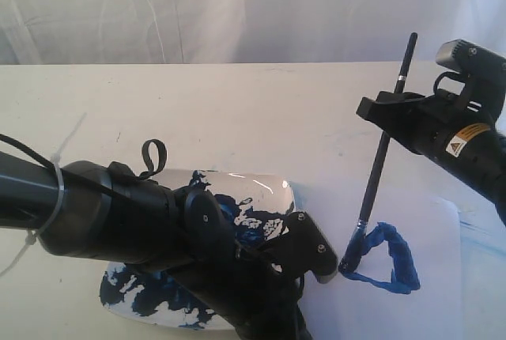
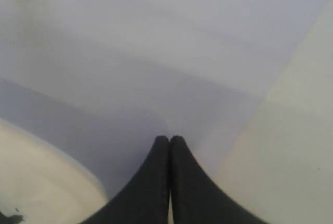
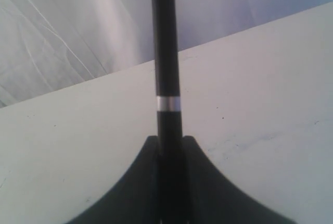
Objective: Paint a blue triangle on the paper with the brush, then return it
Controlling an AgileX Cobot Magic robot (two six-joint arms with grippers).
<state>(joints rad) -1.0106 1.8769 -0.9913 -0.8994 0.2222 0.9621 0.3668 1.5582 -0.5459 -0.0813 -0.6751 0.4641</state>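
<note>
My right gripper (image 1: 382,115) (image 3: 169,139) is shut on the shaft of the black brush (image 1: 378,168) (image 3: 165,52), which stands nearly upright and leans a little. The bristle tip (image 1: 349,263) rests on the left corner of the blue triangle (image 1: 404,256), a thick hollow outline on the white paper (image 1: 447,233) (image 2: 156,52). My left gripper (image 1: 320,259) (image 2: 169,139) is shut with nothing in it, low over the paper's edge beside the dish, left of the triangle.
A white dish (image 1: 286,191) smeared with blue paint lies under my left arm, and its rim (image 2: 52,174) shows by the left fingers. Faint blue smears (image 1: 474,229) mark the table just right of the paper. Bare cream table (image 1: 237,111) stretches back to a white curtain (image 1: 237,8).
</note>
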